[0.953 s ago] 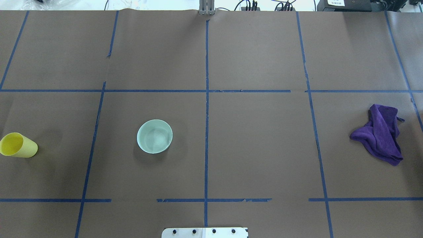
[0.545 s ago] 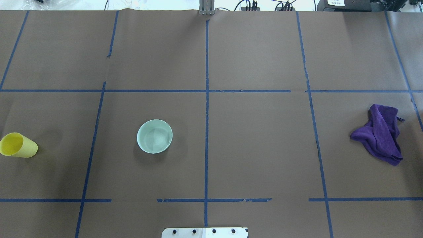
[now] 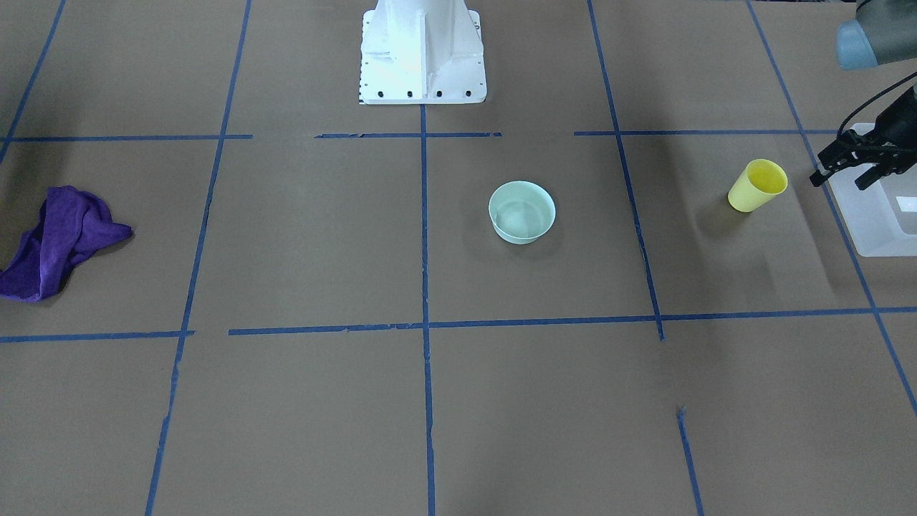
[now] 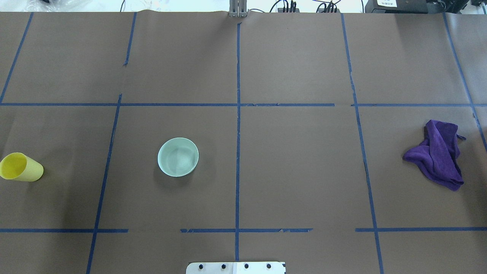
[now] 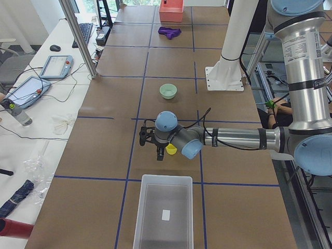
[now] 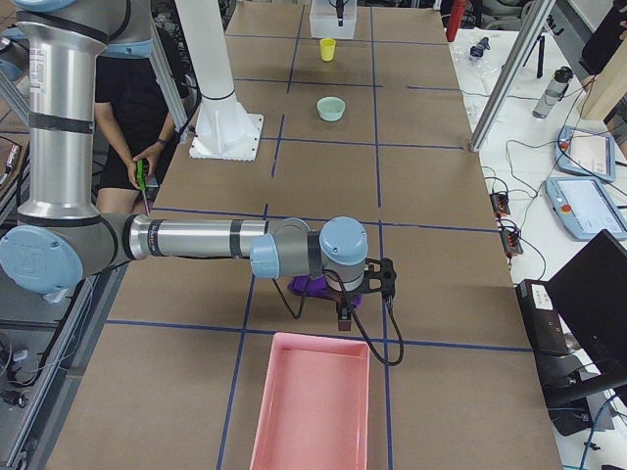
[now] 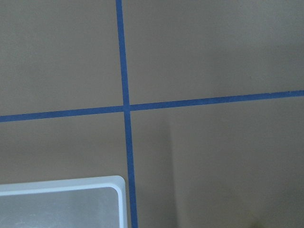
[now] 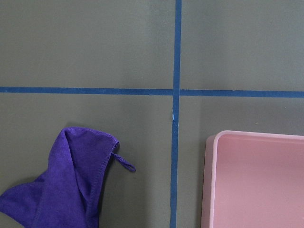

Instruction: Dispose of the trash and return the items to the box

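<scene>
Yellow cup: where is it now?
On the robot's left, at the overhead view's left edge: the yellow cup stands between the mint-green bowl and the translucent white bin.

Yellow cup (image 3: pixel 756 188), mint bowl (image 3: pixel 522 213) (outside box (image 3: pixel 863 231))

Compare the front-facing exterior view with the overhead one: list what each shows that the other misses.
Only front-facing: the left gripper and the translucent box, at that view's right edge. Only overhead: cables beyond the table's far edge. Both: the yellow cup, mint bowl and purple cloth, all resting apart on the brown table.
</scene>
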